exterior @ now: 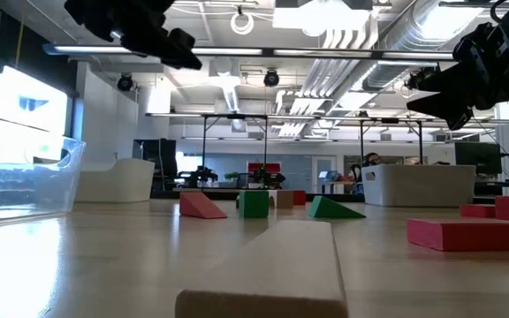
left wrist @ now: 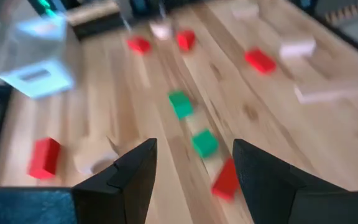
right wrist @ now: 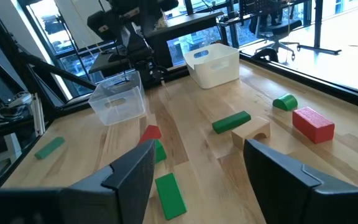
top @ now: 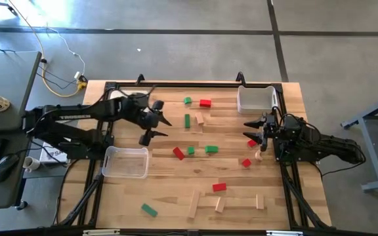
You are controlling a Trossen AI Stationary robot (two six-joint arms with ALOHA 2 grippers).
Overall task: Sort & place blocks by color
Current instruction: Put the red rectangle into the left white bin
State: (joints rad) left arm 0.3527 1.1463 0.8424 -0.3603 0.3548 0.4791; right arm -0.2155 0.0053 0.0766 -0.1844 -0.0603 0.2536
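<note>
While my left gripper (top: 157,126) hangs above the table left of centre in the overhead frame, its fingers (left wrist: 126,177) stand well apart with nothing between them. Just below it in that frame sits the clear bin (top: 125,162), empty as far as I can see. To its right, around the middle of the table, lie the nearest blocks: a red wedge (top: 178,153), a green cube (top: 191,151) touching or nearly touching it, and a second green block (top: 211,149) a little further right. Above those in the frame are a green bar (top: 187,120) and a plain wood piece (top: 200,118), then a small green piece (top: 187,100) and a red block (top: 205,103) near the table's upper edge.

My right gripper (top: 254,130) is raised at the right side of the frame, fingers (right wrist: 129,174) also spread and holding nothing. Red blocks (top: 246,162) and a plain wood one (top: 258,155) lie just beneath and below it. The white bin (top: 255,99) stands above it, at the upper right.

Further off, toward the lower edge, are a red block (top: 219,187), a green bar (top: 149,210) at lower left, and several plain wood bars (top: 193,204).
</note>
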